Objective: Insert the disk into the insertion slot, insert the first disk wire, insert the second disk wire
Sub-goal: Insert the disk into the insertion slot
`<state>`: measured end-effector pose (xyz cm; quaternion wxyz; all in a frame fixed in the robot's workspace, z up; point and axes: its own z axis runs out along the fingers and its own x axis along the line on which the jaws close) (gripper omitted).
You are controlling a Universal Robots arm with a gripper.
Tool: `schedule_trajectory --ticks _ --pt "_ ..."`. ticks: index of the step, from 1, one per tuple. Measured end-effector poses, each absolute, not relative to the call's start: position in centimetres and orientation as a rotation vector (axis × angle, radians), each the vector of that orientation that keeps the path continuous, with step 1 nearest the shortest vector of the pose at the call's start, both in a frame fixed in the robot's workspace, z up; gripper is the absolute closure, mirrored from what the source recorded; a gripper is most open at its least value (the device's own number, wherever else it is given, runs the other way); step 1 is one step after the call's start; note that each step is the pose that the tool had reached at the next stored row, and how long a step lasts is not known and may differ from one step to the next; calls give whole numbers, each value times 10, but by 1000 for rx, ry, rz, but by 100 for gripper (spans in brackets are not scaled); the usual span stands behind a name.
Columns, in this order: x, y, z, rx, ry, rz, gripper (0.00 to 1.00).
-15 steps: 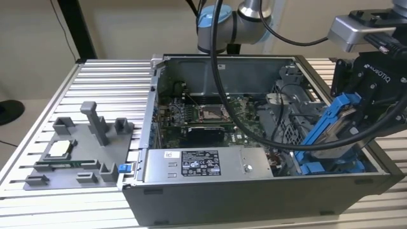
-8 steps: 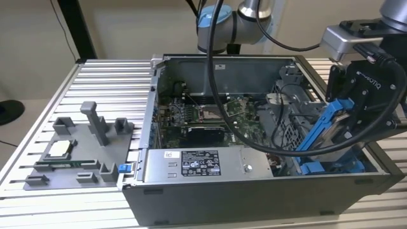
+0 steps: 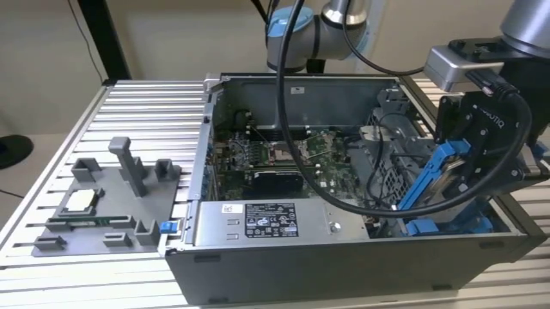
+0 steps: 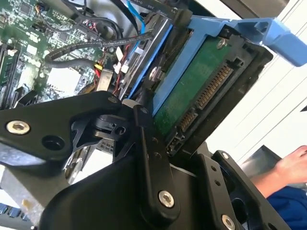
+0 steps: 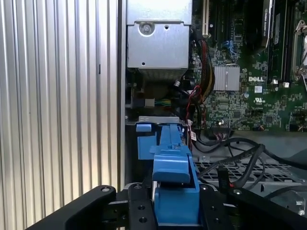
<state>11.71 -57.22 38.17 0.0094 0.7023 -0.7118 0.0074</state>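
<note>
My gripper (image 3: 464, 177) is shut on the disk (image 3: 432, 175), held on edge and tilted over the front corner of the open computer case on the exterior view's right. The disk's blue carrier frame (image 5: 175, 184) sits between my two black fingers (image 5: 139, 213). Its green circuit board and connector (image 4: 196, 91) face the camera in the second wrist view, with a finger (image 4: 149, 148) pressed against its side. Just below the disk lies the insertion slot (image 3: 447, 225), with blue rails (image 5: 144, 141) and grey sheet metal. The disk's lower end reaches the slot's opening; how deep it sits I cannot tell.
Thick black cables (image 3: 369, 206) loop across the case beside the slot. A silver box with a sticker (image 3: 270, 222) stands at the case front, the motherboard (image 3: 284, 154) behind it. A grey fixture tray (image 3: 112, 206) lies on the slatted table. A person's hand (image 4: 292, 167) is nearby.
</note>
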Motion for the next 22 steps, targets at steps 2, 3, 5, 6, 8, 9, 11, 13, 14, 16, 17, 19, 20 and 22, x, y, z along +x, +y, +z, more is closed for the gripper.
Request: schedule_trajectory --ticks 2,3,5,6,8,9,11,13,14,16,17,19,20,22 --pt "117 -572 382 2193 -2223 23 0" --pt "117 -572 384 2193 -2223 23 0" --pt "117 -572 389 2193 -2223 23 0" --pt "116 -572 389 2193 -2223 23 0" --pt "116 -572 389 2193 -2223 23 0" --pt "115 -572 389 2193 -2223 23 0" --pt "115 -572 388 2194 -2223 24 0" --pt "114 -571 388 2194 -2224 24 0" --pt "114 -571 388 2194 -2224 24 0" --pt "114 -571 388 2194 -2223 25 100" --pt "114 -571 389 2194 -2223 25 100" --pt "114 -571 390 2194 -2224 24 100" --pt "114 -571 390 2194 -2224 24 100" --pt "114 -571 390 2194 -2224 24 100"
